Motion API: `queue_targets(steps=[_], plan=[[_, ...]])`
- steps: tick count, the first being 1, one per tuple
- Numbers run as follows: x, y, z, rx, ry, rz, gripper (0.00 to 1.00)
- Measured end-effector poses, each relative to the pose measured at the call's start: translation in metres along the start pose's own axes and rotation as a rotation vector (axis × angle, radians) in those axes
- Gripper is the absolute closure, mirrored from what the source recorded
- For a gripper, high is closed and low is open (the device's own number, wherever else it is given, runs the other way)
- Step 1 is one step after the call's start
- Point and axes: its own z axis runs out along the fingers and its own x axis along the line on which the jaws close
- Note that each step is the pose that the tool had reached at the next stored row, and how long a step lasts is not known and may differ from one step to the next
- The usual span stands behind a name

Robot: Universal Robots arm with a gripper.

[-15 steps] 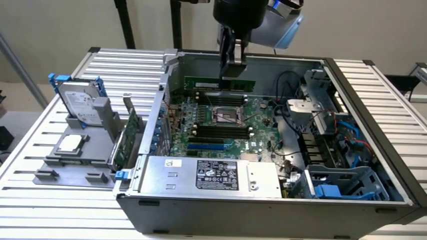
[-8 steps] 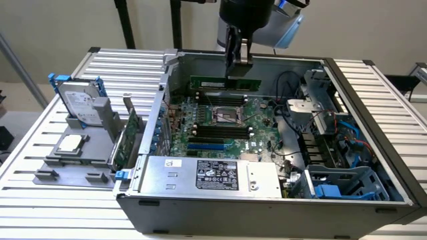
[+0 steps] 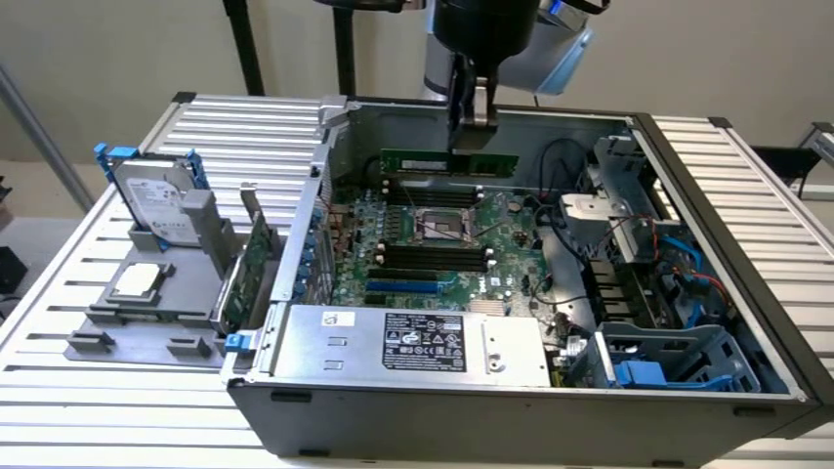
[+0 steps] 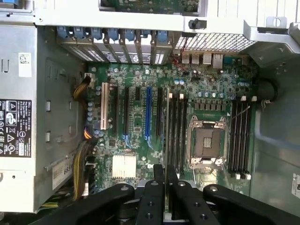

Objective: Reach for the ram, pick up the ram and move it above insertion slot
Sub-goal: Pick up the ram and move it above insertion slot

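The ram [image 3: 450, 163] is a long green stick with a pale label. It hangs level inside the open computer case, above the back part of the motherboard [image 3: 509, 230]. My gripper [image 3: 472, 124] comes down from above and is shut on the stick's upper edge. In the wrist view the ram [image 4: 167, 122] shows edge-on as a thin line between the black fingers [image 4: 154, 197] of the gripper [image 4: 166, 180]. It runs along the edge of the bank of black memory slots [image 4: 177, 131] next to the CPU socket [image 4: 206, 143]. In the exterior view, black slots [image 3: 424, 259] lie in front of the socket [image 3: 443, 225].
The case walls [image 3: 319, 186] enclose the work area. A power supply [image 3: 417, 342] sits at the front and a blue drive cage [image 3: 665, 366] at the exterior view's right. Outside the case on the left stand a hard drive [image 3: 163, 200], an expansion card [image 3: 250, 274] and a CPU chip [image 3: 137, 281].
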Motion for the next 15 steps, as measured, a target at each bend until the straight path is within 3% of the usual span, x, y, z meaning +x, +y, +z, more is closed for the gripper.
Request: queue_targets(steps=[6, 15], plan=[[-0.0017, -0.0091, 0.0013, 0.0005, -0.0009, 0.017, 0.86], [-0.0018, -0.0099, 0.0013, 0.0003, -0.0009, 0.017, 0.86]])
